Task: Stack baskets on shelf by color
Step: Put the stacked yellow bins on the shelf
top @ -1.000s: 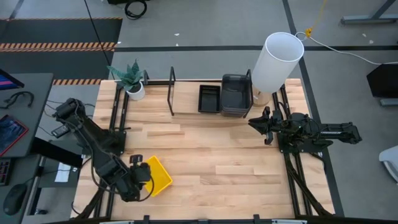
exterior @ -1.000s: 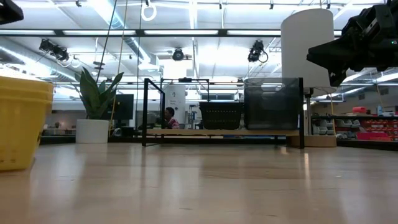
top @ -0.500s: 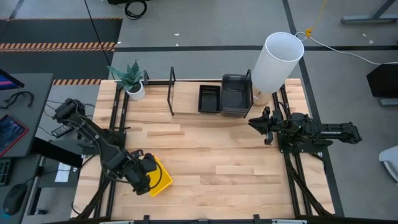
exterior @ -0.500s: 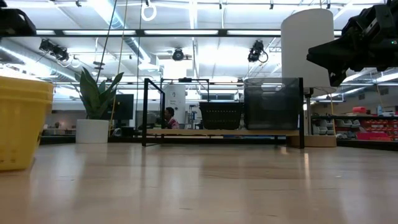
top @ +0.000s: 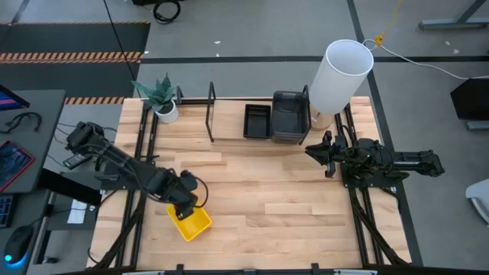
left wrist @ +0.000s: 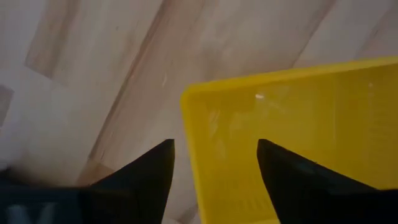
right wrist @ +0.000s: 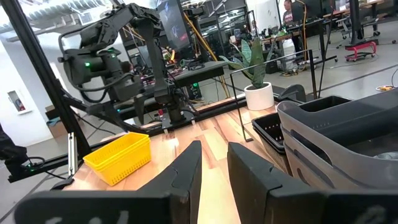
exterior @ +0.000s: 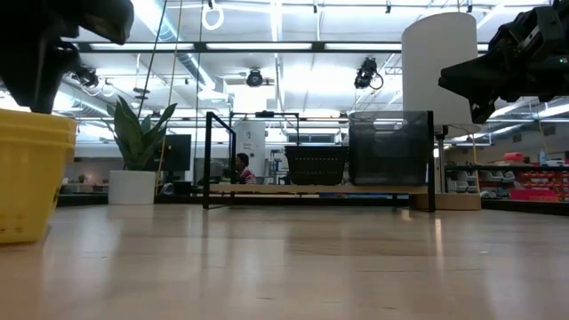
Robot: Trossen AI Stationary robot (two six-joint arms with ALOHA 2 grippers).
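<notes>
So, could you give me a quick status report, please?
Left gripper open, jaws straddling the yellow basket rim. Right gripper idle near the shelf. Nothing blocking.

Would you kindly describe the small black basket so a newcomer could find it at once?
Look along the table's far edge to the low wooden shelf with black frames. The black basket sits there, left of the grey basket stack by the white cylinder. It is the smaller, darker one.

Bare tabletop (top: pixel 275 195) mid-table, shelf (top: pixel 229 140) uprights, plant (top: pixel 162 98), white cylinder (top: pixel 340 75) crowding far edge

Yellow baskets (top: pixel 191 222) on table; black (top: pixel 257 121), grey (top: pixel 289 116) baskets on shelf (top: pixel 229 122).
</notes>
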